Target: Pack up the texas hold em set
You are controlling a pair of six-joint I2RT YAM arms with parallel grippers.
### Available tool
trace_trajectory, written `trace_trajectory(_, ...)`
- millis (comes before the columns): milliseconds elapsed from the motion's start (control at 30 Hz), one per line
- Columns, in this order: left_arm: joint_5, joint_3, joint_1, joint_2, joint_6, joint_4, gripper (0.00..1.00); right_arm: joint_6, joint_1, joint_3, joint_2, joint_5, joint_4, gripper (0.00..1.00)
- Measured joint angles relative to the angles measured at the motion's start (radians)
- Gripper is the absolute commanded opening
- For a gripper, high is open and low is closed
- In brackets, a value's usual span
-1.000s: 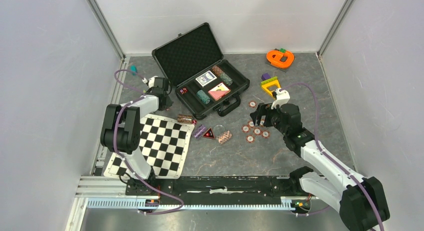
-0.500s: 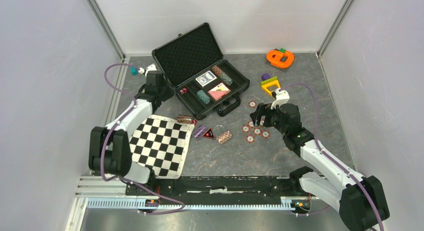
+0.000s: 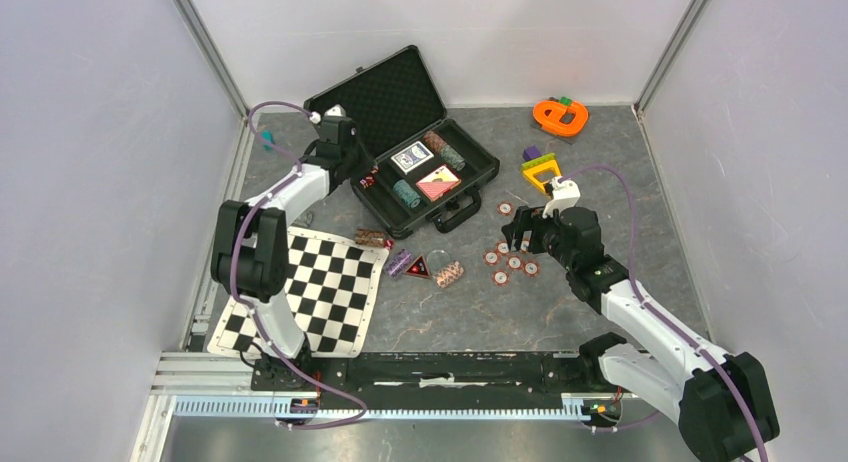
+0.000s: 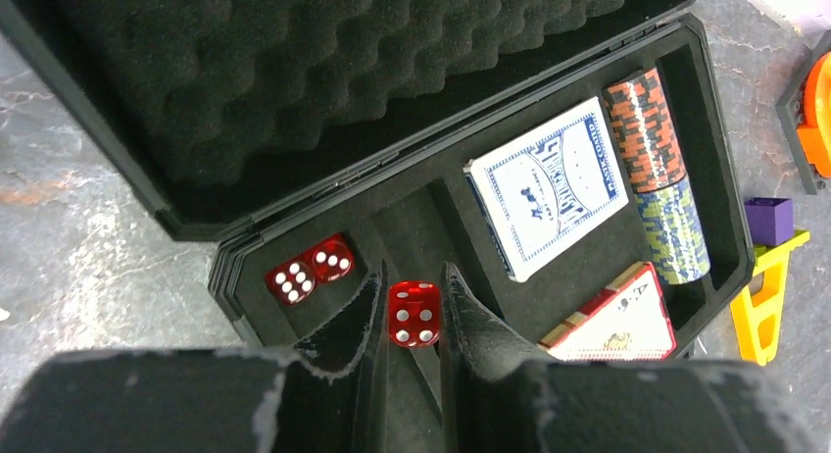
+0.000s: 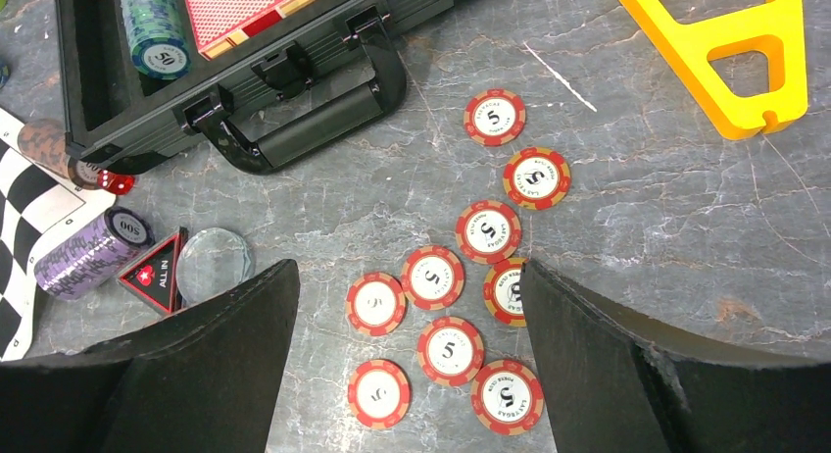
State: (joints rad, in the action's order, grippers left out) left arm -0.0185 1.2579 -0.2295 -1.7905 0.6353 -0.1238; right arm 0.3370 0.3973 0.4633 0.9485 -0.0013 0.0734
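Left jaws: you are pinching a red die (image 4: 415, 314) between them, narrowly parted, over the open briefcase (image 4: 294, 71) compartment where two more dice (image 4: 309, 269) are lying; right jaws: you are holding them wide, gripping nothing, above red-white poker chips (image 5: 493, 117) lying scattered on the surface (image 5: 637, 227).

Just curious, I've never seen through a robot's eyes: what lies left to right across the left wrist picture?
two red dice → third red die, pinched in the left gripper → blue card deck → orange-black chip stack → purple block
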Motion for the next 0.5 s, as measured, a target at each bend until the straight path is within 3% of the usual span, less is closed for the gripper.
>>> trace_trajectory(367, 0.049, 0.101, -0.002, -0.13, -0.002, 0.0, 0.19, -0.005, 0.0, 0.0, 0.001, 0.006, 0.0, 0.89)
trace_trajectory(400, 0.053, 0.114, -0.003, -0.144, -0.002, 0.0, 0.21, -0.005, 0.0, 0.0, 0.002, 0.006, 0.0, 0.88)
trace_trajectory(500, 0.055, 0.135, -0.004, -0.173, -0.004, 0.0, 0.42, -0.005, 0.0, 0.0, 0.003, 0.008, 0.0, 0.89)
